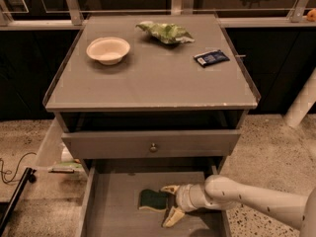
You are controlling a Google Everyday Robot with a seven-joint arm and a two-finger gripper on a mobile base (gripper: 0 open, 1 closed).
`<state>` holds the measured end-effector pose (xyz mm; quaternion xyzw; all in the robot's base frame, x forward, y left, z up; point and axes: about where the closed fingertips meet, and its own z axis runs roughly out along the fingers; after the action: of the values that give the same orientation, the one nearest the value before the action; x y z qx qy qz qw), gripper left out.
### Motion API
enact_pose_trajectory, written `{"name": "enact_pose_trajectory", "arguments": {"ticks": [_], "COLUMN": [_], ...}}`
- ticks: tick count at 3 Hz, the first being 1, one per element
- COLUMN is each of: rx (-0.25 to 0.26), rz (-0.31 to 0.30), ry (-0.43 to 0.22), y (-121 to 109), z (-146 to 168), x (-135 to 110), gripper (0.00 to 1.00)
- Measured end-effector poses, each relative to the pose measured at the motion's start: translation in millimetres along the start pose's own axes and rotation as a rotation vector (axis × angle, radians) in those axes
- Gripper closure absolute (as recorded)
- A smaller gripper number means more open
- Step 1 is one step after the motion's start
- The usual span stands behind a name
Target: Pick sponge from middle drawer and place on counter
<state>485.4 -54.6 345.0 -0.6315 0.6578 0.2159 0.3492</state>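
Note:
The sponge (152, 200), dark green face up with a pale edge, lies on the floor of the open middle drawer (113, 214), near its centre. My gripper (167, 206) reaches in from the right on a white arm. It is open, with one pale finger above the sponge's right end and one below it, close to the sponge. The grey counter (158, 80) is the cabinet top above the drawer.
On the counter stand a white bowl (108, 49), a green leafy snack bag (165, 32) and a dark blue packet (211, 58). A shut drawer front with a round knob (153, 146) overhangs the open drawer. A black stand leg and cable (15, 196) lie on the floor at left.

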Motion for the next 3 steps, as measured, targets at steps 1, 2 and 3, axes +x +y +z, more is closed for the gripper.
{"name": "enact_pose_trajectory", "arguments": {"ticks": [1, 2, 3], "rx": [0.000, 0.000, 0.000], "rz": [0.000, 0.000, 0.000], "ry": [0.000, 0.000, 0.000], "y": [0.0, 0.0, 0.1], "z": [0.0, 0.1, 0.1], "x": [0.0, 0.0, 0.0], "gripper": [0.66, 0.89, 0.85]}}
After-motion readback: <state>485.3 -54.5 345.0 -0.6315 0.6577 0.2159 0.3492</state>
